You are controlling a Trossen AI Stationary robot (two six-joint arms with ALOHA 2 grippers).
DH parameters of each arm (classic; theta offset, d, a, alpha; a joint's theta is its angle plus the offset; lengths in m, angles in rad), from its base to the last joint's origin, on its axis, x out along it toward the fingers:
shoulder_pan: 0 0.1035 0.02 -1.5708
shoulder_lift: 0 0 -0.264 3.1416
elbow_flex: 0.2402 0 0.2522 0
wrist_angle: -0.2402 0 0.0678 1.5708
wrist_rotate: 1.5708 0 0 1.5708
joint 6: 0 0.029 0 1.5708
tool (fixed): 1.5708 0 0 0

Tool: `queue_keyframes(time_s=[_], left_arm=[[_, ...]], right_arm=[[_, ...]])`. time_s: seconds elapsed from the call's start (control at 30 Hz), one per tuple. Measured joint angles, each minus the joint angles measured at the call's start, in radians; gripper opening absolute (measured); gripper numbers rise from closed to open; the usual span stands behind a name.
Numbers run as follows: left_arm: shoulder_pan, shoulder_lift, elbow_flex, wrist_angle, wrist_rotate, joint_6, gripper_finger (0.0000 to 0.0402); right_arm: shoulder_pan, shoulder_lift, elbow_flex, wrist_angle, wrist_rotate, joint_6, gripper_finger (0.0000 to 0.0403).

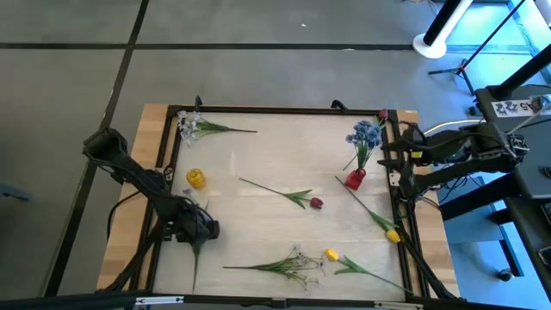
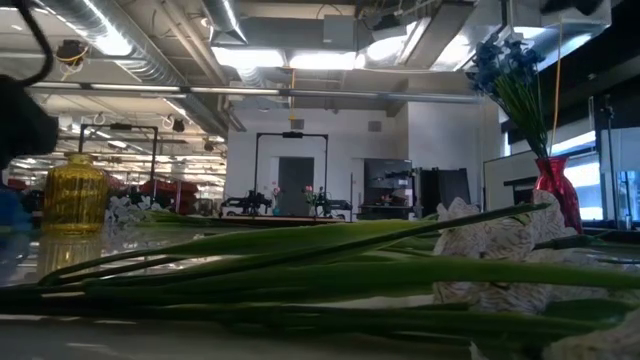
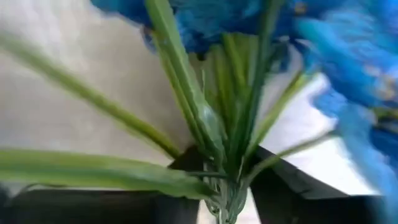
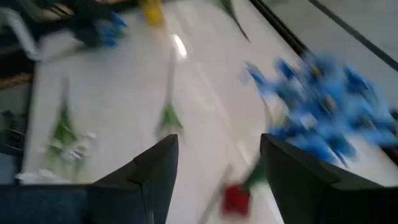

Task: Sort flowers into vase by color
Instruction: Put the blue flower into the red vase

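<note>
Beside the red vase (image 1: pixel 355 178) holding blue flowers (image 1: pixel 366 134), my right fingers (image 4: pixel 217 163) hang spread, while my left fingers (image 1: pixel 200 229) are closing around a blue flower (image 3: pixel 205 18) well apart.

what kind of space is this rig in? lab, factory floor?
Probably a large robotics lab or industrial workshop. The low view shows exposed ceiling ducts, strip lights and other equipment across an open hall; the high view shows a framed work table on grey concrete floor.

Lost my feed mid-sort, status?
Left pincer closing on blue flower. Right pincer open beside red vase, blue cluster already in. Nothing blocking.
</note>
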Motion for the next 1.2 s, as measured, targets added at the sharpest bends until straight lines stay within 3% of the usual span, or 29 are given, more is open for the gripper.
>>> queue_keyframes(time_s=[0.2,0.37,0.47,0.6,0.8,0.93,1.1,1.2], left_arm=[[0.047,0.005,0.066,-0.01,-0.266,0.185,0.0011],[0.107,0.005,0.227,0.006,-0.523,0.54,0.0014],[0.175,0.005,0.317,0.004,-0.619,0.758,0.0013],[0.295,0.005,0.436,0.076,-0.624,1.13,0.0012],[0.472,0.003,0.534,0.413,-0.514,1.685,0.0012],[0.539,0.006,0.587,0.575,-0.419,1.92,0.0012],[0.581,0.038,0.665,0.573,-0.379,2.108,0.0013],[0.605,0.068,0.702,0.574,-0.302,2.154,0.0013]], right_arm=[[0.0,0.002,0.0,0.275,-0.006,-0.208,0.0227],[0.0,0.002,0.0,0.489,-0.003,-0.248,0.0227],[0.0,0.028,0.001,0.574,-0.002,-0.249,0.0227],[0.0,0.083,0.0,0.615,-0.002,-0.248,0.0227],[0.0,0.235,0.0,0.665,-0.003,-0.203,0.0227],[0.0,0.319,0.0,0.759,-0.003,-0.163,0.0243],[0.0,0.399,-0.001,0.941,-0.011,-0.142,0.0296],[-0.011,0.435,0.002,1.054,-0.012,-0.141,0.0317]])
